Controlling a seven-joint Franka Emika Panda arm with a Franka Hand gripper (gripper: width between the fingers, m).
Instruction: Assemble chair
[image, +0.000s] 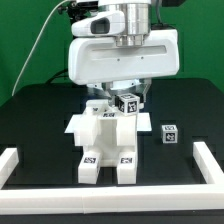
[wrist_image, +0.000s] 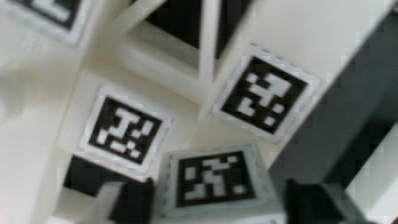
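Observation:
The part-built white chair (image: 105, 145) stands in the middle of the black table, with two blocky legs toward the front and tags on them. My gripper (image: 128, 104) hangs over its far right top, shut on a small white tagged block (image: 128, 102). In the wrist view the block (wrist_image: 217, 175) sits between my dark fingers (wrist_image: 139, 203), which touch it on both sides; my gripper (wrist_image: 228, 203) is close above the other tagged white chair parts (wrist_image: 125, 130). How the block meets the chair below is hidden.
A loose small white tagged cube (image: 170, 135) lies on the table at the exterior view's right of the chair. A white rail (image: 20, 160) edges the table at the front and sides. The robot's big white hand (image: 122, 55) covers the area behind the chair.

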